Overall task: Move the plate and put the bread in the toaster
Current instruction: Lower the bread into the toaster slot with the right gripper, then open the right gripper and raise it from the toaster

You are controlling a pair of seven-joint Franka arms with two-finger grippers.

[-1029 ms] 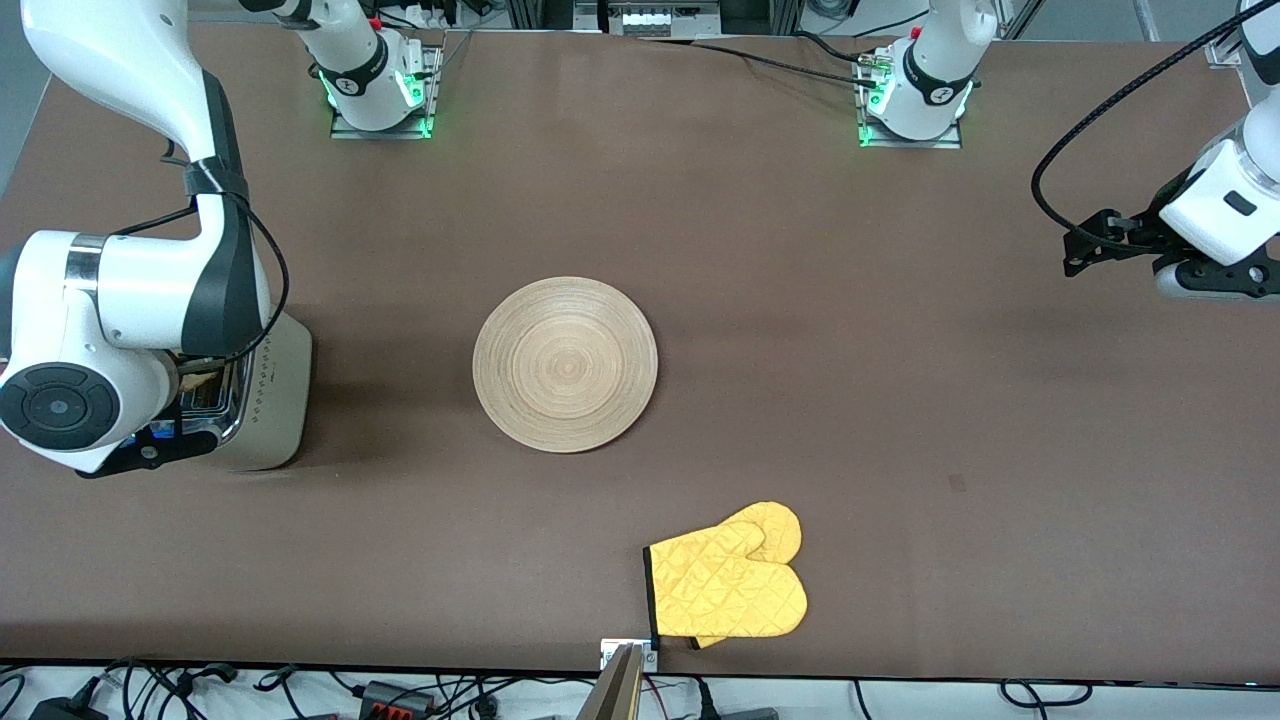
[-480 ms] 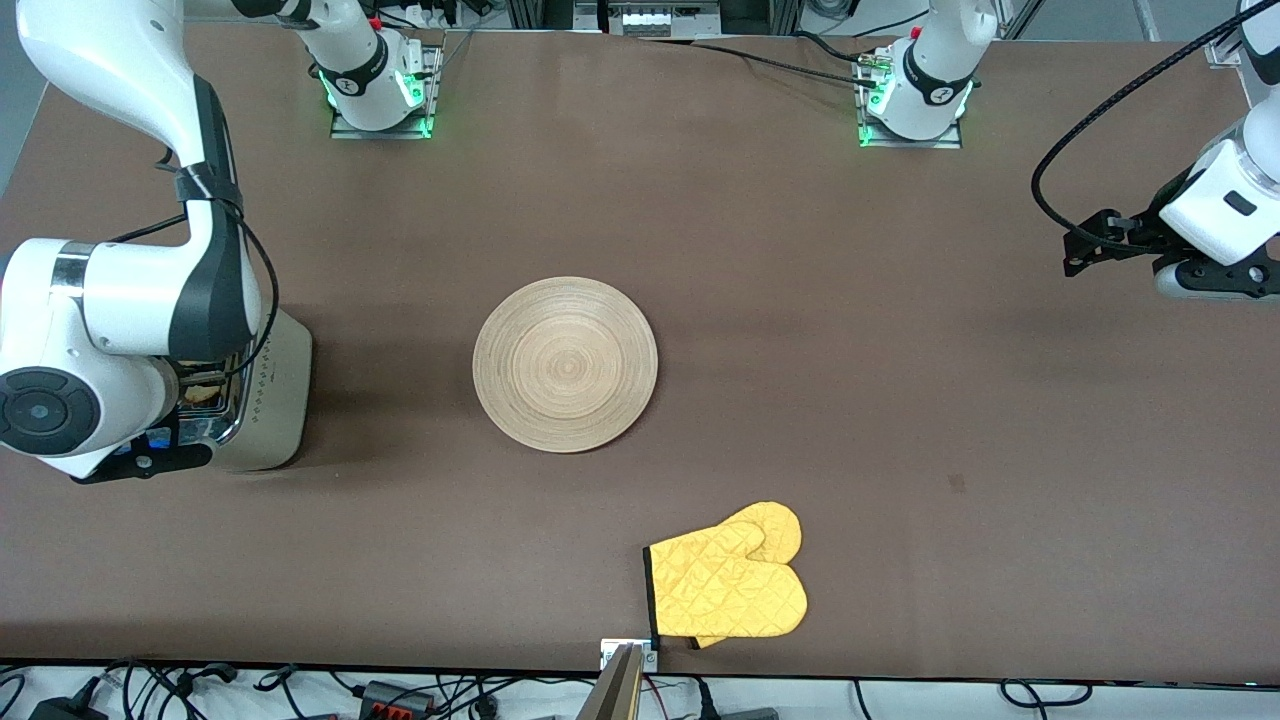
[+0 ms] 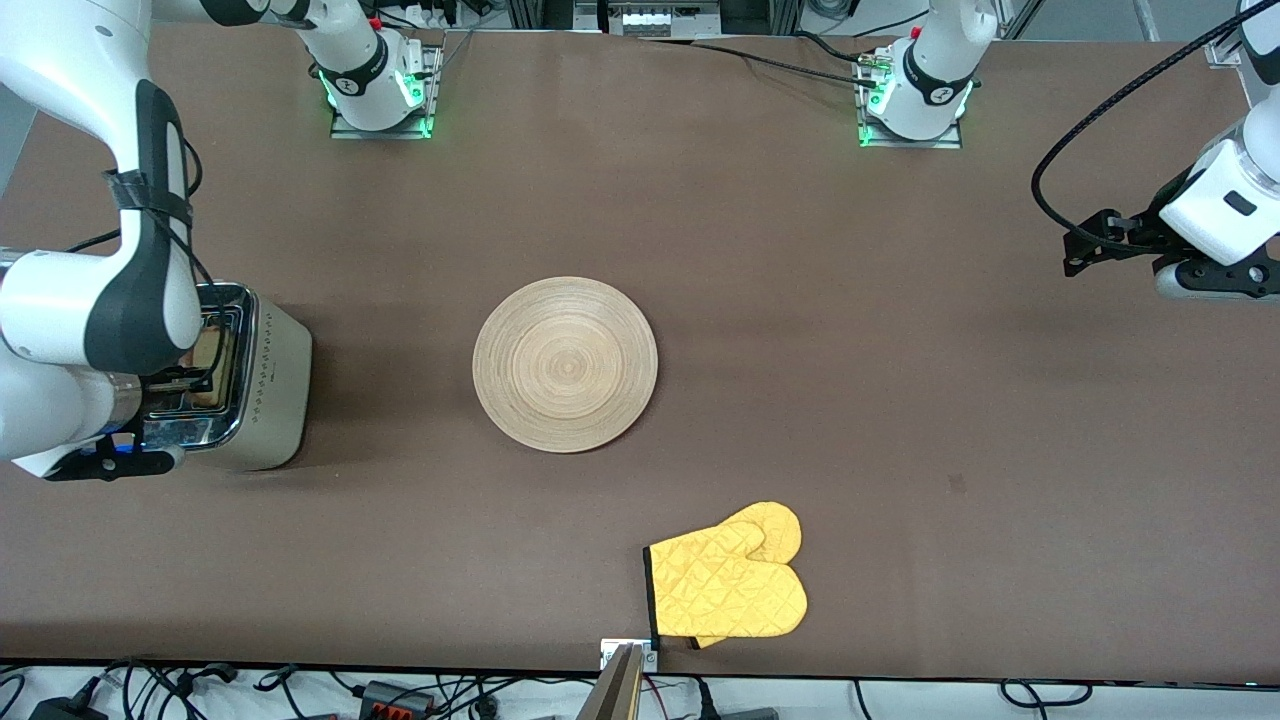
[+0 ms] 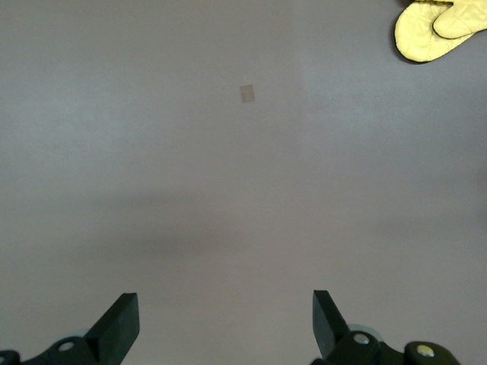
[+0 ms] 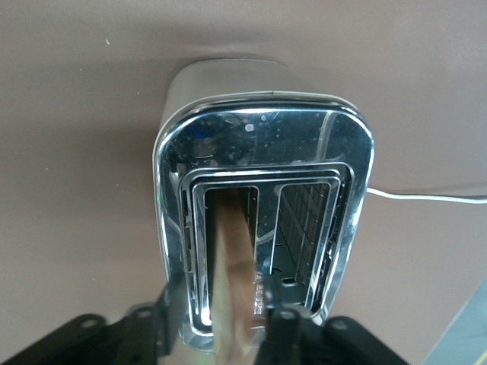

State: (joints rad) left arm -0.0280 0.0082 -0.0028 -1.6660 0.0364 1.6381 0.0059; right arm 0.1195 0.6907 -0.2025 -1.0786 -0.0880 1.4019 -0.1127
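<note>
- A yellow quilted oven mitt (image 3: 725, 585) is lying nearest the front camera, close to the edge of the brown worktop (image 3: 900, 400).
- The plate (image 3: 565, 365) is sitting flat farther back, about mid-worktop, with nothing on it and well apart from the mitt.
- The toaster (image 3: 275, 385) is standing toward the right arm's end of the worktop, level with the plate and apart from it.
- The bread (image 5: 228, 258) is standing on edge in one of the toaster's two slots, its top poking above the chrome.
- The right gripper (image 5: 224, 327) is hanging just over that slot, its fingers spread on either side of the slice, with a gap showing.
- The left gripper (image 3: 1090, 245) is waiting above bare worktop at the left arm's end, its fingers (image 4: 122, 323) spread wide and holding nothing.
</note>
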